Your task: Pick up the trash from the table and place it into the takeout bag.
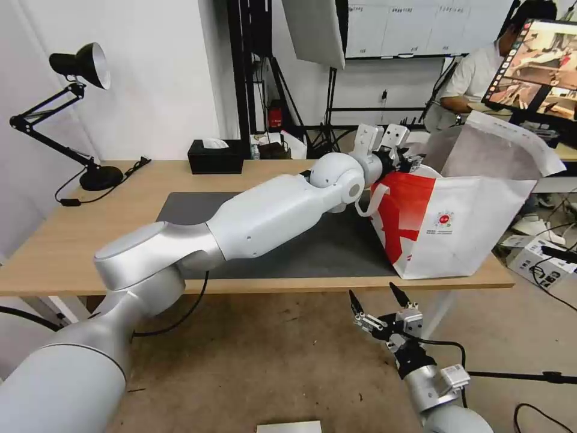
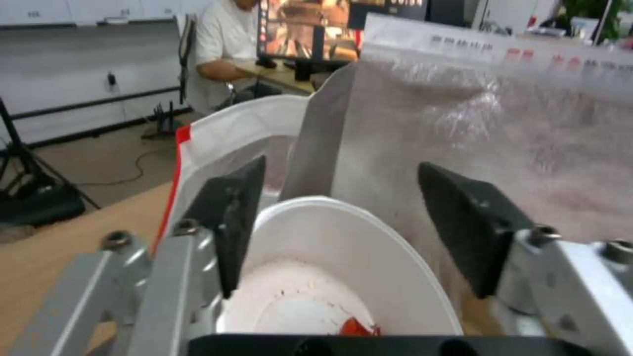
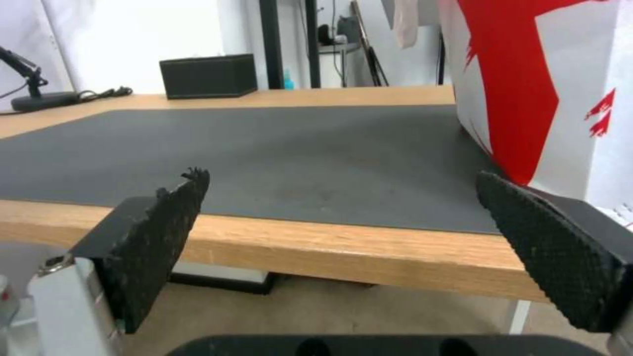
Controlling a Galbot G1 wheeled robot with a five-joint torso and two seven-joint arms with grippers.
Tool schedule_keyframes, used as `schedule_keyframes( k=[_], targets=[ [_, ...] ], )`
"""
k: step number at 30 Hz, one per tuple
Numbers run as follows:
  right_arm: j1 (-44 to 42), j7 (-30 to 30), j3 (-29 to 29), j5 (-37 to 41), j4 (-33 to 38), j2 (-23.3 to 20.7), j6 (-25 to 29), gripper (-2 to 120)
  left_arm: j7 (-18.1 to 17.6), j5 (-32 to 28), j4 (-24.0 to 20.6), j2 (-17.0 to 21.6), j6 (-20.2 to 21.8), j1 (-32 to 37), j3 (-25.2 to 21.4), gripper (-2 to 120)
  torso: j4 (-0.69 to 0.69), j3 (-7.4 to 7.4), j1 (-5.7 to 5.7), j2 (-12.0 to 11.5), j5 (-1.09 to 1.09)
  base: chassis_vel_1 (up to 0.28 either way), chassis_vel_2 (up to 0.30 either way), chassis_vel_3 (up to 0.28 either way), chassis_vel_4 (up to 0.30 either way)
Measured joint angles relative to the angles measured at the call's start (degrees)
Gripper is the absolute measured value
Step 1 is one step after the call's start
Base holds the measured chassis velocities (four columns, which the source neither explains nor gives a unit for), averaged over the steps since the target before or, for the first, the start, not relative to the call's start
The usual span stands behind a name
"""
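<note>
My left arm stretches across the table (image 1: 48, 240) to the mouth of the red-and-white takeout bag (image 1: 475, 222). The left gripper (image 1: 415, 161) hangs at the bag's near rim. In the left wrist view its fingers (image 2: 237, 217) open on both sides of a white bowl (image 2: 343, 257) with a red scrap inside, its opening facing the camera, in front of the bag's silver foil lining (image 2: 494, 138). My right gripper (image 1: 375, 296) waits open and empty in front of the table's front edge, near the bag (image 3: 527, 74).
A dark grey mat (image 1: 186, 207) covers the table's middle. A black tissue box (image 1: 215, 156) and a black desk lamp (image 1: 78, 66) stand along the far and left sides. Boxes and cables lie on the floor to the right.
</note>
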Motion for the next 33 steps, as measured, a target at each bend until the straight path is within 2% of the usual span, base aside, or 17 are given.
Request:
schedule_keyframes(
  k=[1, 4, 5, 8, 10, 12, 13, 17, 18, 20, 21, 22, 24, 25, 29, 30, 33],
  targets=[
    [0.0, 0.0, 0.0, 0.0, 0.0, 0.0, 0.0, 100, 0.0, 0.0, 0.0, 0.0, 0.0, 0.0, 0.0, 71, 0.0, 0.0, 0.0, 0.0, 0.0, 0.0, 0.0, 0.0, 0.0],
    [0.0, 0.0, 0.0, 0.0, 0.0, 0.0, 0.0, 100, -2.3, -0.2, -2.9, 2.4, -0.7, 0.0, -1.2, 84, 0.01, 0.0, 0.0, 0.0, -0.01, 0.0, 0.0, 0.0, 0.0],
    [0.0, 0.0, 0.0, 0.0, 0.0, 0.0, 0.0, 100, -2.3, -0.2, -2.9, 2.4, -0.7, 0.0, -1.2, 84, 0.01, 0.0, 0.0, 0.0, -0.01, 0.0, 0.0, 0.0, 0.0],
    [0.0, 0.0, 0.0, 0.0, 0.0, 0.0, 0.0, 100, -3.4, -0.6, -5.3, 5.4, -1.4, -0.2, -2.8, 97, 0.0, 0.0, 0.0, 0.0, -0.01, 0.0, 0.0, 0.0, 0.0],
    [0.0, 0.0, 0.0, 0.0, 0.0, 0.0, 0.0, 100, -3.4, -0.6, -6.3, 6.7, -1.6, -0.2, -3.1, 99, -0.01, 0.0, 0.01, 0.0, -0.01, 0.0, 0.0, 0.0, 0.0],
    [0.0, 0.0, 0.0, 0.0, 0.0, 0.0, 0.0, 100, -2.9, -0.1, -9.6, 10.8, -1.8, 0.1, -3.3, 100, 0.01, 0.0, 0.0, 0.0, -0.01, 0.0, 0.0, 0.0, 0.0],
    [0.0, 0.0, 0.0, 0.0, 0.0, 0.0, 0.0, 100, -2.9, -0.1, -9.6, 10.8, -1.8, 0.1, -3.3, 100, 0.01, 0.0, 0.0, 0.0, -0.01, 0.0, 0.0, 0.0, 0.0],
    [0.0, 0.0, 0.0, 0.0, 0.0, 0.0, 0.0, 100, -2.0, 0.9, -16.1, 18.8, -2.5, 3.2, -3.9, 100, 0.02, 0.0, 0.0, 0.0, -0.02, 0.0, 0.0, 0.0, 0.0],
    [0.0, 0.0, 0.0, 0.0, 0.0, 0.0, 0.0, 100, -2.0, 0.9, -16.1, 18.8, -2.5, 3.2, -3.9, 100, 0.02, 0.0, 0.0, 0.0, -0.02, 0.0, 0.0, 0.0, 0.0],
    [0.0, 0.0, 0.0, 0.0, 0.0, 0.0, 0.0, 100, -1.3, 2.9, -18.5, 22.7, -3.5, 5.6, -4.5, 100, 0.0, 0.0, 0.0, 0.0, -0.02, 0.0, 0.0, 0.0, 0.0],
    [0.0, 0.0, 0.0, 0.0, 0.0, 0.0, 0.0, 100, -1.3, 2.9, -18.5, 22.7, -3.5, 5.6, -4.5, 100, 0.0, 0.0, 0.0, 0.0, -0.02, 0.0, 0.0, 0.0, 0.0],
    [0.0, 0.0, 0.0, 0.0, 0.0, 0.0, 0.0, 100, -0.9, 4.1, -19.6, 24.6, -4.0, 7.0, -5.0, 100, 0.0, 0.0, 0.0, 0.0, -0.02, 0.0, 0.0, 0.0, 0.0],
    [0.0, 0.0, 0.0, 0.0, 0.0, 0.0, 0.0, 100, -0.6, 6.5, -22.1, 29.1, -5.0, 11.5, -7.2, 100, 0.03, 0.0, 0.0, 0.0, -0.03, 0.0, 0.0, 0.0, 0.0],
    [0.0, 0.0, 0.0, 0.0, 0.0, 0.0, 0.0, 100, -0.6, 6.5, -22.1, 29.1, -5.0, 11.5, -7.2, 100, 0.03, 0.0, 0.0, 0.0, -0.03, 0.0, 0.0, 0.0, 0.0],
    [0.0, 0.0, 0.0, 0.0, 0.0, 0.0, 0.0, 100, -0.6, 9.7, -25.6, 34.4, -6.9, 20.3, -13.6, 100, 0.02, 0.0, 0.0, 0.0, -0.02, 0.0, 0.0, 0.0, 0.0],
    [0.0, 0.0, 0.0, 0.0, 0.0, 0.0, 0.0, 100, -0.6, 9.7, -25.6, 34.4, -6.9, 20.3, -13.6, 100, 0.02, 0.0, 0.0, 0.0, -0.02, 0.0, 0.0, 0.0, 0.0],
    [0.0, 0.0, 0.0, 0.0, 0.0, 0.0, 0.0, 100, -0.7, 11.2, -28.6, 37.2, -8.3, 26.2, -19.7, 100, 0.0, 0.0, 0.0, 0.0, 0.0, 0.0, 0.0, 0.0, 0.0]
  ],
)
